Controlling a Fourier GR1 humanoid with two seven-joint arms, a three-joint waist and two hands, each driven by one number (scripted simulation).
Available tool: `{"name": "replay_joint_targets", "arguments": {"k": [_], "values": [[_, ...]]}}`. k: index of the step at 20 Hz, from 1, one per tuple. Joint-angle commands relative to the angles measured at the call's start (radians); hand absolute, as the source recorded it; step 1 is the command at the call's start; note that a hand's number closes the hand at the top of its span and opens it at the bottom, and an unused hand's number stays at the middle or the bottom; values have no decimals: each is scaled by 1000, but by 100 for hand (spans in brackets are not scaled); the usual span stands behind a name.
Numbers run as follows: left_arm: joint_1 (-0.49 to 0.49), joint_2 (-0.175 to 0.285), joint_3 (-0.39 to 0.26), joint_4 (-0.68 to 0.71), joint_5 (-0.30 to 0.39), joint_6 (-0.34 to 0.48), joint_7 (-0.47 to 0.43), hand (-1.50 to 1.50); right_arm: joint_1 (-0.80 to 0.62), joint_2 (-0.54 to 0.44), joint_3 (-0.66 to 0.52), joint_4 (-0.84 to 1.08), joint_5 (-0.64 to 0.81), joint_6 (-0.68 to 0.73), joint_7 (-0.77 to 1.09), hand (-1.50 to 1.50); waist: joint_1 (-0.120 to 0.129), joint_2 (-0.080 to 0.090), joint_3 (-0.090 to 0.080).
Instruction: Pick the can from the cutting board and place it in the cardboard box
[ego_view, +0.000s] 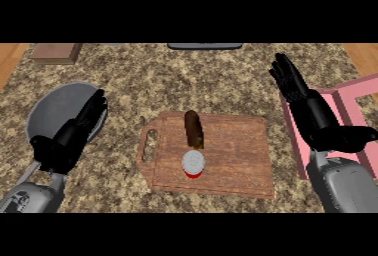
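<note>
Right hand (319, 117) is hanging open, fingers straight, holding nothing, and is overlapping the left wall of the pink box (362, 84). Well to its left, the board (236, 160) is lying on the counter (221, 75), with its handle slot facing away from this hand. Can (193, 163) is sitting on the board well apart from both hands, silver top facing up, red showing under it. Brown stick-shaped item (193, 129) is lying on the board just beyond the can; cannot tell if they are touching. Left hand (68, 140) is also showing open and empty, fingers straight, overlapping the right rim of a grey pan (52, 102). Beyond that hand, a brown block (55, 52) is sitting at the counter's far edge.
</note>
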Motion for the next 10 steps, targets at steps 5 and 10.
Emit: {"name": "replay_joint_targets", "arguments": {"k": [5, 10], "values": [[55, -32, 165, 5, 78, 136, 12, 0, 311, 97, -250, -94, 89, -436, 17, 150, -81, -60, 12], [97, -86, 170, -25, 114, 159, 12, 0, 583, 152, -244, -61, 310, -657, 52, -150, -66, -48, 8]]}}
